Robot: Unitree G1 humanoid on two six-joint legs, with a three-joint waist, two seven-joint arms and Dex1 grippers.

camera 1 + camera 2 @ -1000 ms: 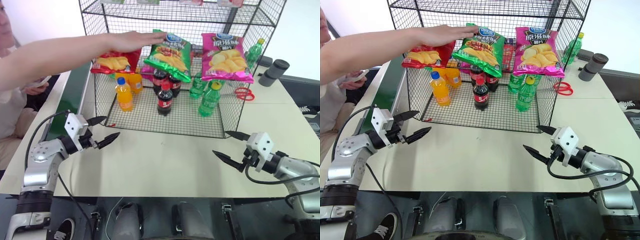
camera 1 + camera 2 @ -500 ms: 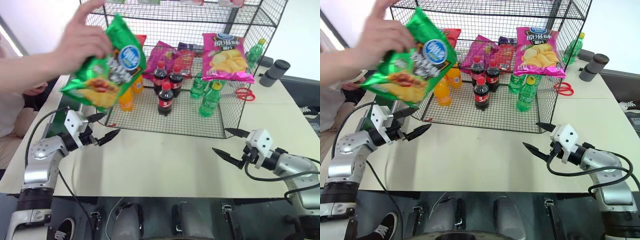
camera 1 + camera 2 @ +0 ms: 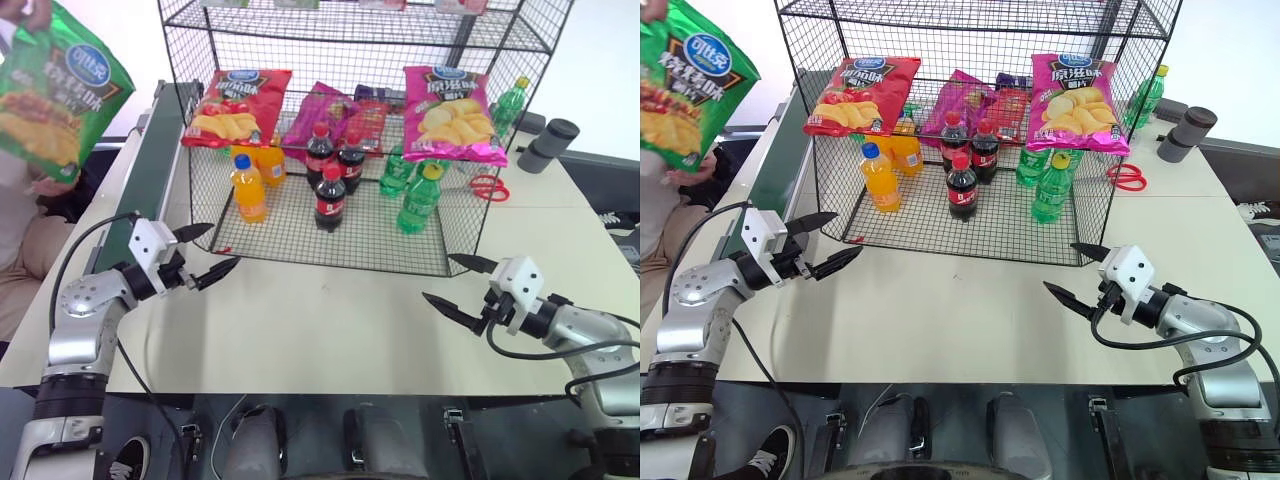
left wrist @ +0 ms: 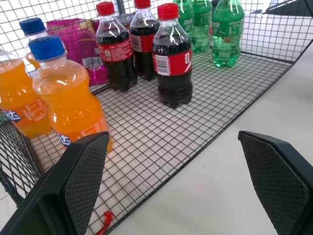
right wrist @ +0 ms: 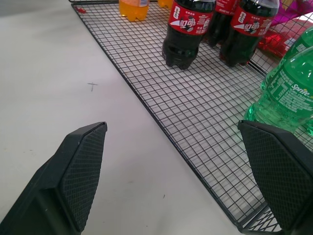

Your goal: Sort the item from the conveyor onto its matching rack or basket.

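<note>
Showing a shiny green crisp bag (image 3: 55, 90) held aloft in a person's hand, far left, above the dark green conveyor belt (image 3: 150, 160).

Left gripper (image 3: 212, 253) and right gripper (image 3: 458, 283) hover over the cream table (image 3: 330, 320), jaws apart, empty. Wrist views reveal orange soda bottles (image 4: 68, 98) and cola bottles (image 5: 188, 29) inside the black wire-mesh rack (image 3: 330, 250).

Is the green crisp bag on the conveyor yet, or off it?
Off it. The green crisp bag is held up in the air by a person's hand, above and left of the conveyor.
</note>
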